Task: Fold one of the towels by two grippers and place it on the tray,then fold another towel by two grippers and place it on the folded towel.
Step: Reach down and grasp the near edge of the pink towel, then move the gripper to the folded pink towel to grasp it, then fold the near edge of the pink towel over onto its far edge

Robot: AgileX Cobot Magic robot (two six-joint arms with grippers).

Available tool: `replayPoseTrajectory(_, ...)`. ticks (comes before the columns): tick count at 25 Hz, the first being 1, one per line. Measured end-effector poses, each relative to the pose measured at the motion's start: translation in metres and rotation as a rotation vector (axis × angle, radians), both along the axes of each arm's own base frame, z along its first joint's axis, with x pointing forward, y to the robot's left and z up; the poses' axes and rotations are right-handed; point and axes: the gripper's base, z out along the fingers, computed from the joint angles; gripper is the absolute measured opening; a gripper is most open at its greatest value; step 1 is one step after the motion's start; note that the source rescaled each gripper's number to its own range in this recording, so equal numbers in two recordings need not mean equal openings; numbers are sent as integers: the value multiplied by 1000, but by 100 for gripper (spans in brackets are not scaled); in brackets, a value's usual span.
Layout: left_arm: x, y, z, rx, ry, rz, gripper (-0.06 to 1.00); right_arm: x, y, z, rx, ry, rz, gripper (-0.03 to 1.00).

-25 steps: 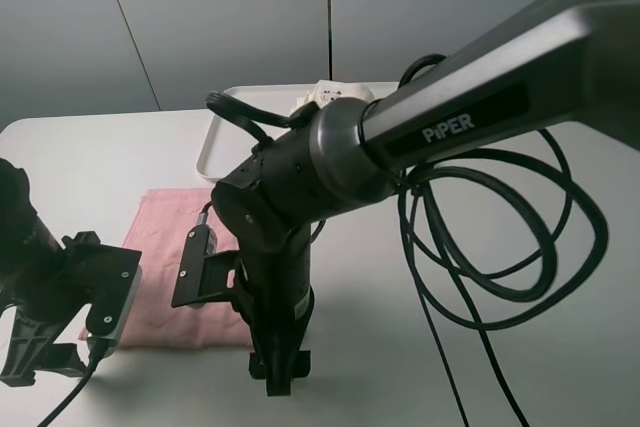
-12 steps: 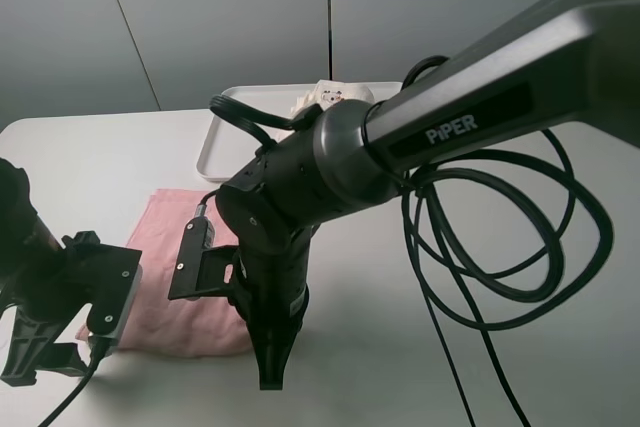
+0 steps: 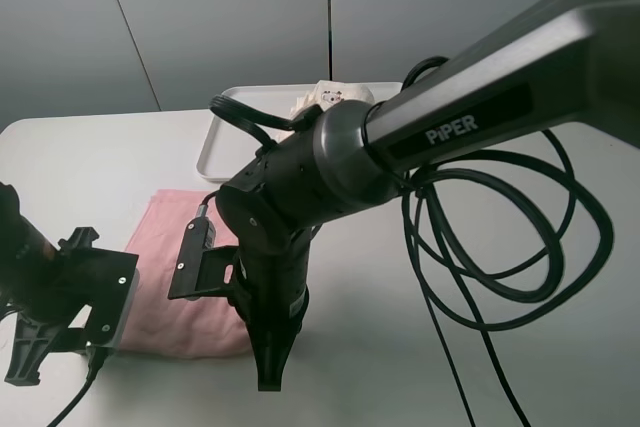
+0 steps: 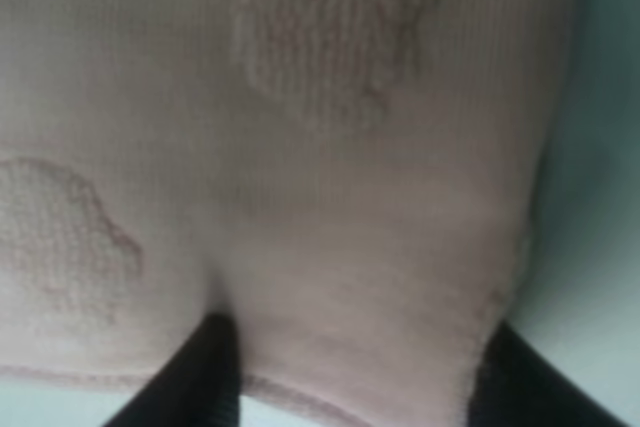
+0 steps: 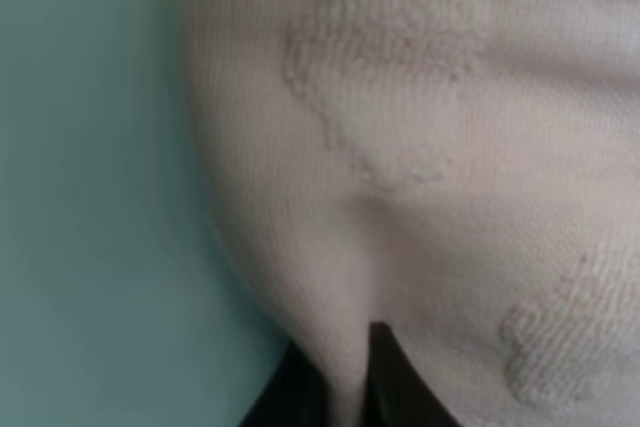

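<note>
A pink towel [image 3: 175, 247] lies flat on the white table, left of centre. My right gripper [image 3: 268, 372] reaches across to the towel's near right corner. In the right wrist view the gripper [image 5: 345, 387] is shut, with a raised fold of the pink towel [image 5: 400, 147] pinched between its dark fingertips. My left gripper [image 3: 100, 332] is at the towel's near left corner. In the left wrist view the gripper [image 4: 360, 387] stands with its fingers [image 4: 215, 372] wide apart and the pink towel's [image 4: 330, 197] edge between them. A white tray [image 3: 215, 147] stands at the back with a pale folded towel [image 3: 335, 95] on it.
The right arm's thick black body [image 3: 300, 197] hangs over the towel's right half and hides part of it. Black cable loops [image 3: 500, 247] hang above the table on the right. The white table top runs on below both grippers.
My right gripper has closed to a point on the towel's near right corner and bunched it up a little. My left arm has dropped slightly lower and leftward at the near left corner.
</note>
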Motion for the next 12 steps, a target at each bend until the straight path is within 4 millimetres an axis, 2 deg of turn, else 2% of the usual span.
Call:
replayPoseTrajectory(2,2,0,1,-3,-21,-9,37,0,0,0,-1,2,-3,1)
replayPoseTrajectory(3,3,-1,1,-7,-34,-11,22,0,0,0,0,4,-5,1)
replayPoseTrajectory(5,3,-1,1,-6,-38,-15,5,-1,0,0,1,6,-8,1)
replayPoseTrajectory(12,-2,1,13,-14,-55,1,4,-3,0,3,11,31,-60,1)
